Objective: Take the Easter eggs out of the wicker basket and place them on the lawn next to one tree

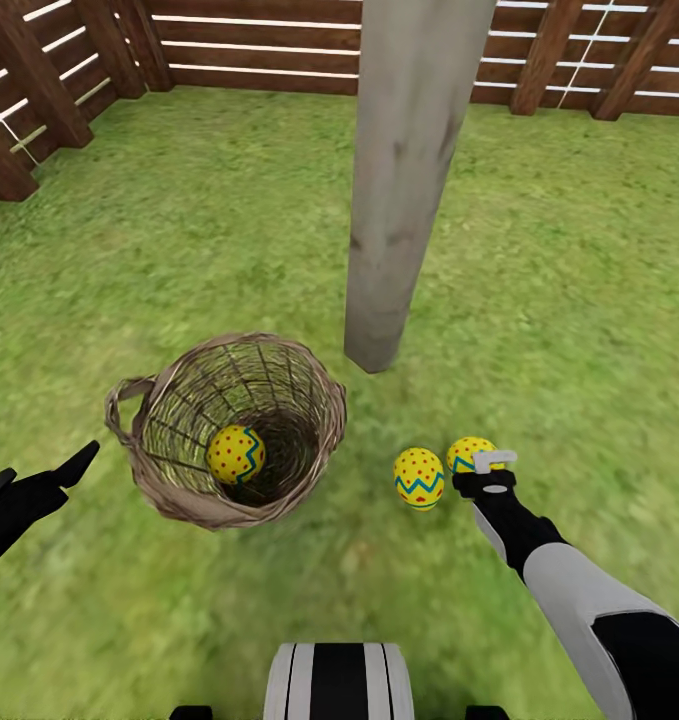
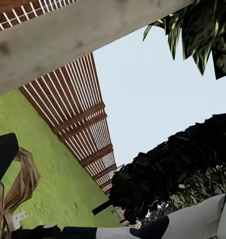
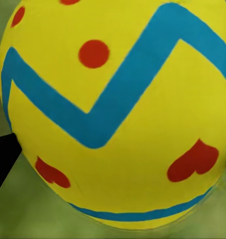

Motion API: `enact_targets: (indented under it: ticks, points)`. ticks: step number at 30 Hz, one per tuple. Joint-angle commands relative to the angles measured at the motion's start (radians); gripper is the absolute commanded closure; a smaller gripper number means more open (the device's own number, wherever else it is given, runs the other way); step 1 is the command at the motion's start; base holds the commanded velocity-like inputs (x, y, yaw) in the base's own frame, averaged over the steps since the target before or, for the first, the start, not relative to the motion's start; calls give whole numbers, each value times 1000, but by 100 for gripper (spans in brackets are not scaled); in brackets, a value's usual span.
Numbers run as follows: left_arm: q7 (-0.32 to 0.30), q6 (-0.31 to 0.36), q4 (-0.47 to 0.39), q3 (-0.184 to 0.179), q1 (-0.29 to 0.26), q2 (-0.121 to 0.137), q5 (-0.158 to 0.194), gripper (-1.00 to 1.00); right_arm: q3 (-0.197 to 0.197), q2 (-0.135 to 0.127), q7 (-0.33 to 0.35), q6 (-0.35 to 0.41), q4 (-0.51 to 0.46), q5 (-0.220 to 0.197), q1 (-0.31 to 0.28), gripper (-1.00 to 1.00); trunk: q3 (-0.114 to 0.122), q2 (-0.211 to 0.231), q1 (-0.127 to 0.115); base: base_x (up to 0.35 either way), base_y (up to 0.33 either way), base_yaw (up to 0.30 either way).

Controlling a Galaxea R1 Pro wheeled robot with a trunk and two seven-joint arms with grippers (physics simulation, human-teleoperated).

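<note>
The right pincer [image 1: 487,470] touches a yellow egg [image 1: 467,452] on the lawn [image 1: 179,220]; its grip cannot be judged. A second egg [image 1: 419,478] stands upright just beside. The left pincer [image 1: 39,485] looks spread. The third egg [image 1: 235,454] lies in the wicker basket [image 1: 169,500], near the grey trunk [image 1: 399,180].

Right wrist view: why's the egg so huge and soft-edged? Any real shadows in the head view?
Right wrist view: the egg sits very close to the lens, its edges soft. Head view: even, flat light, only faint darkening under the eggs and inside the wicker basket; grass nearest the robot looks smeared.
</note>
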Motion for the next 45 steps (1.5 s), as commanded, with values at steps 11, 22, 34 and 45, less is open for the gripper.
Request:
enact_targets:
  ticks: [11,22,34,45]
  points:
    - [-4,11,1,1,-1,1,-1,-100,12,-2,-1,7,60,-21,1,-100,19,1,-2,0,0,0]
    - [-4,12,1,1,-1,1,-2,-100,12,-2,-1,7,59,-21,0,-100,46,3,-5,0,0,0]
    - [-4,14,-1,0,-1,3,-7,-100,10,-5,-1,24,-13,-21,1,-100,92,6,-11,0,0,0]
    - [-4,21,3,-6,-1,31,-9,-100,4,-16,260,364,-156,-69,0,-100,135,8,-16,0,0,0]
